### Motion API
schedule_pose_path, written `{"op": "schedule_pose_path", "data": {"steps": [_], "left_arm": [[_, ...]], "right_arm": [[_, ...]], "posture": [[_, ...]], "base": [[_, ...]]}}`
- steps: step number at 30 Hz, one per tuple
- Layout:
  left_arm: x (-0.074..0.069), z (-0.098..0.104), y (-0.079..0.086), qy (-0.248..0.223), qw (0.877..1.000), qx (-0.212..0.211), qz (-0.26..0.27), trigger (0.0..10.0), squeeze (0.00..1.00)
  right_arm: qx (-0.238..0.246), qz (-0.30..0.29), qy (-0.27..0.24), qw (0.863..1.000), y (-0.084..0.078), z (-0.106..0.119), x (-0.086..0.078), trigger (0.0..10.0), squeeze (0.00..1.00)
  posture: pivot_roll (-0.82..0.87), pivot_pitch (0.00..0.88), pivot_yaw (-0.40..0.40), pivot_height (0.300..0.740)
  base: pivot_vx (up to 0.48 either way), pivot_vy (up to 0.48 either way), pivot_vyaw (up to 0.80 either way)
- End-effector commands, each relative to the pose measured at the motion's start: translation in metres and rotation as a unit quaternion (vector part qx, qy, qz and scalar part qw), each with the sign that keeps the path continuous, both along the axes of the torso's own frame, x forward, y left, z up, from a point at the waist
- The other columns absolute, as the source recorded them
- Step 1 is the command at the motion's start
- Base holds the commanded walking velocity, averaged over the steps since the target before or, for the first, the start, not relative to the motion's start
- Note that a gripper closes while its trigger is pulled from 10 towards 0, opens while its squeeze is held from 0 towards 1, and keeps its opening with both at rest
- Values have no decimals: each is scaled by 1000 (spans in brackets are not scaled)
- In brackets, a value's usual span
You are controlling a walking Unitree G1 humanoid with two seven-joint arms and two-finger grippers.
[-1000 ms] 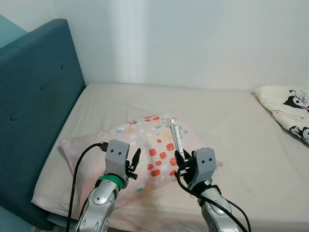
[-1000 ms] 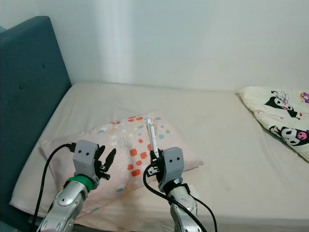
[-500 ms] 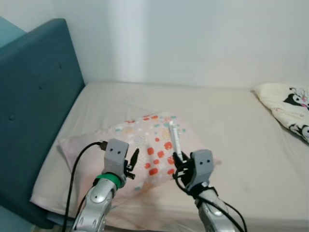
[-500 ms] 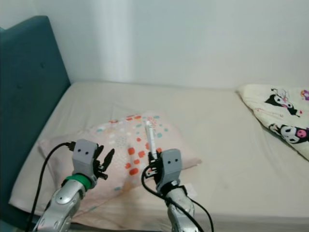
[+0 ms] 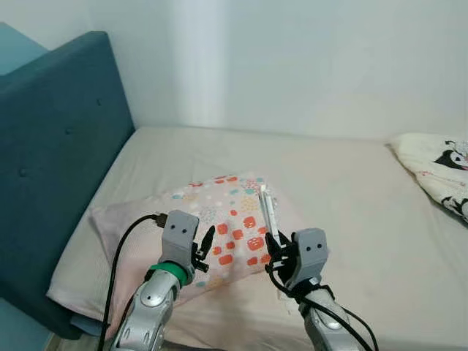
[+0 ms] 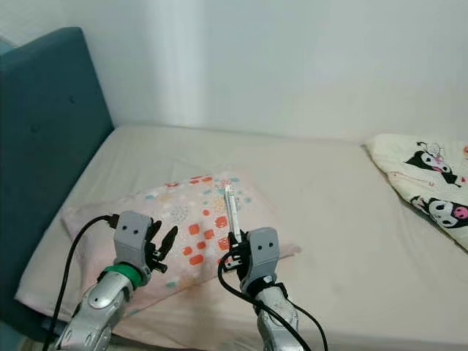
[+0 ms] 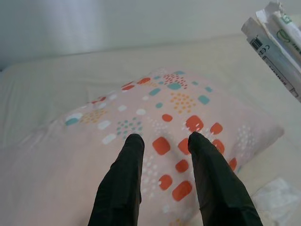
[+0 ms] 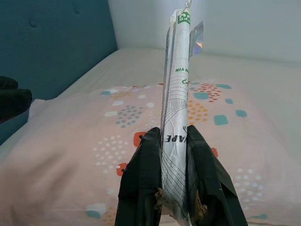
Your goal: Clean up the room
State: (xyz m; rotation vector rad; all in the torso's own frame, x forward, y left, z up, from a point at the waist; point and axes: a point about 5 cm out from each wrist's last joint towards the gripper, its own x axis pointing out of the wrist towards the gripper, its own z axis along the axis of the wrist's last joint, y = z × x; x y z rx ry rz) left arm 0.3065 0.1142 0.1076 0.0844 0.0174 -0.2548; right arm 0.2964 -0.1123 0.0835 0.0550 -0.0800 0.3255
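Bed (image 5: 351,183) w/ beige sheet, teal headboard (image 5: 51,146) on robot's left, white wall behind.

Pillow (image 5: 212,219): pale pink, orange/teal/white dot-and-square print, lies on bed nr headboard side, tilted diagonal. Both arms raised over its near edge.

Right gripper (image 8: 175,141): jaws closed on a flat silver/white wrapper (image 8: 178,84), gripping its lower end. Wrapper stands upright, slight lean, top end crimped; green print + black lettering, partly legible only. In head views the wrapper (image 5: 268,212) rises from the gripper above pillow's right part, not touching pillow.

Left gripper (image 7: 162,143): jaws apart w/ a gap, holding nothing, hovering above the pillow (image 7: 141,141); fingers (image 7: 124,183) point toward the orange squares. In left eye view it sits at (image 5: 205,245), left of the right gripper, black cable looping off the wrist.

Left wrist view also catches the wrapper's printed top end (image 7: 277,42) w/ barcode, and a crumpled white scrap (image 7: 275,200) on the sheet just beside pillow's edge; what it is, cannot tell.

Far right of bed: cream blanket (image 6: 428,183) w/ black-white cartoon figures, well apart from pillow.
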Motion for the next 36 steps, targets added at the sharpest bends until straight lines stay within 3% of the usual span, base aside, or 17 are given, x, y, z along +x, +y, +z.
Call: {"op": "schedule_pose_path", "data": {"steps": [1,19,36], "left_arm": [[-1,-8,1,18,1000,11,3,10000,0],[1,-9,4,22,1000,12,12,10000,0],[3,-11,6,34,999,9,18,10000,0]], "right_arm": [[2,-4,7,1000,-1,-5,-3,10000,0],[2,-1,8,1000,-1,-6,-4,10000,0],[9,6,11,1000,2,-7,-6,10000,0]], "posture": [[-122,47,40,731],[-127,40,44,731],[-125,42,51,731]], "base": [[0,0,0],[0,-440,0],[0,0,0]]}}
